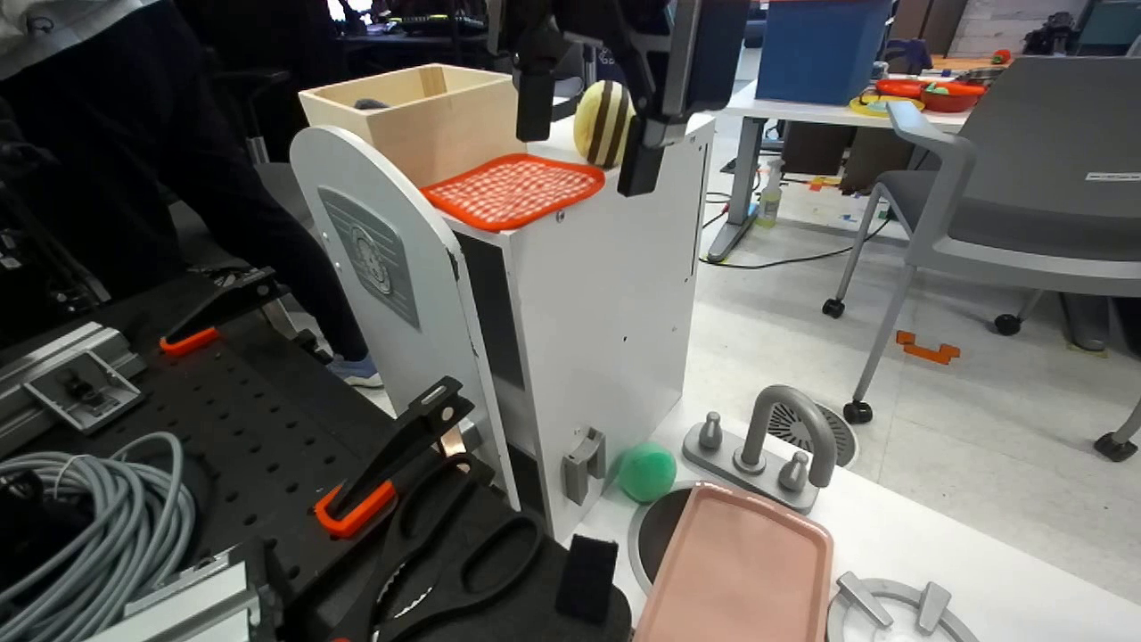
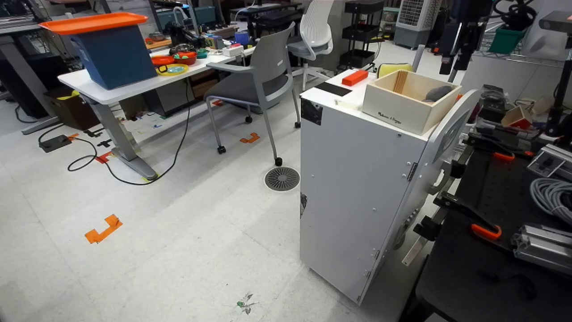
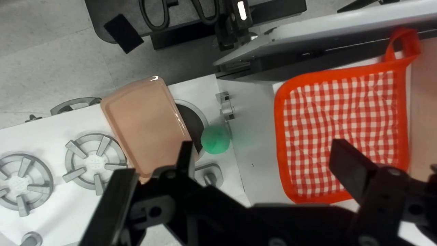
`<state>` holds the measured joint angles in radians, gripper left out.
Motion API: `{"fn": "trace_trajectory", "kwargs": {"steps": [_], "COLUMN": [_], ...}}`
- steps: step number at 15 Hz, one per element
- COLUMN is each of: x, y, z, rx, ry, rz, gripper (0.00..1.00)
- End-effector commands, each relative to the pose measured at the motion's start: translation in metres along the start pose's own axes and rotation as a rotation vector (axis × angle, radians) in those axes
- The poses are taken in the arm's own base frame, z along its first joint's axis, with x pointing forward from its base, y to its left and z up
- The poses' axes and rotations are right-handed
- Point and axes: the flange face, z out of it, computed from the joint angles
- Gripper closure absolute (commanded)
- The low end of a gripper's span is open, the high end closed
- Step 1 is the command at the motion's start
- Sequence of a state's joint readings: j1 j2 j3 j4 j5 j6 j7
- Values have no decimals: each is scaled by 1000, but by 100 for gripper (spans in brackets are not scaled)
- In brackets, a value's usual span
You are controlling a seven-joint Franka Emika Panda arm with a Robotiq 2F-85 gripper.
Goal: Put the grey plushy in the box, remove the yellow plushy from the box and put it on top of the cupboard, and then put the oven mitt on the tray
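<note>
Hovering with jaws wide apart, the gripper (image 3: 261,145) overlooks a green ball (image 3: 215,139) between tray (image 3: 146,123) and cupboard (image 1: 611,308).

Scissors (image 1: 443,593) lie on a black table (image 1: 526,606), and a round green thing (image 1: 647,473) sits near a grey tap (image 1: 758,428)

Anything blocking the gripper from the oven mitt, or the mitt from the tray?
Nothing visible between the open gripper and the oven mitt. Toward the tray, a green ball sits low between it and the cupboard; a lifted mitt probably clears it.
</note>
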<state>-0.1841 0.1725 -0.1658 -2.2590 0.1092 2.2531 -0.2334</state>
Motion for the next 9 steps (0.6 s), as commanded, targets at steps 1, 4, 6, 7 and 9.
{"fn": "trace_trajectory", "kwargs": {"steps": [1, 4, 6, 7, 9], "x": [6, 7, 8, 8, 8], "y": [-6, -12, -15, -16, -17], "z": [3, 10, 15, 16, 20], "rx": [10, 18, 22, 25, 29], "ry": [26, 23, 17, 12, 6], "rz": [-17, -24, -28, -29, -29], "gripper": [0, 0, 0, 0, 0]}}
